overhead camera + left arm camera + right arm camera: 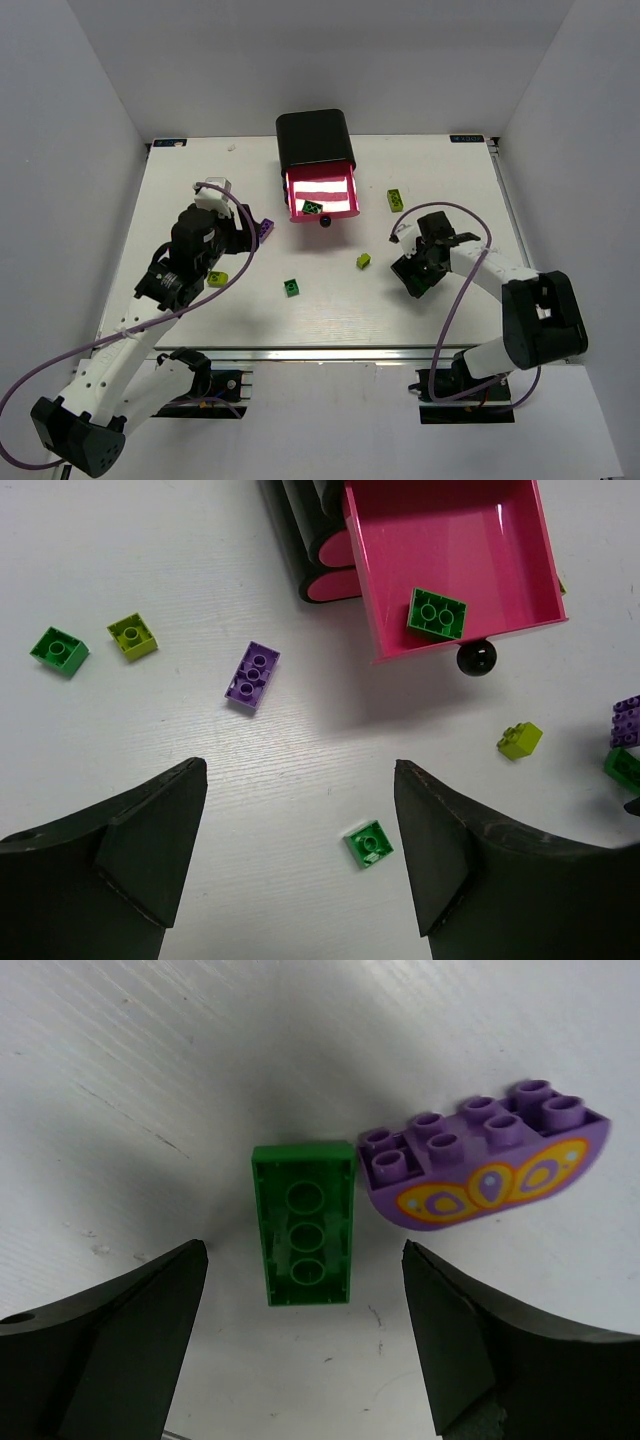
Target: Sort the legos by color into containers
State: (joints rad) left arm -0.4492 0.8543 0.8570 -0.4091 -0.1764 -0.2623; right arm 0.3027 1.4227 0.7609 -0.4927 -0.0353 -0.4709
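Both claws are wide, neither holding anything. Right claw (303, 1248) is low over the table (150, 1080), with an upturned green brick (302, 1222) lying hollow side up in the gap between its fingers (150, 1325), clear of both. A purple curved brick (490, 1165) with an orange-and-yellow print sits studs up just beside the green one, off to one side of the gap; I can't tell if the two touch. Left claw (300, 770) hangs well above the table, gripping nothing. Black cabinet (313, 135) stands at the far middle of the table, with the top pink drawer (345, 190) out toward the arms. There's one dark green brick (312, 207) inside it, near the front wall by the black knob (323, 222). The two lower drawers (335, 583) sit back in the cabinet. Loose on the table: a purple flat brick (252, 676) near the left arm, a far lime brick (396, 199) right of the drawer, a near lime brick (363, 261) closer to the right arm, a small green brick (291, 287) in front of the drawer, and a left lime brick (217, 277) beside the left arm.
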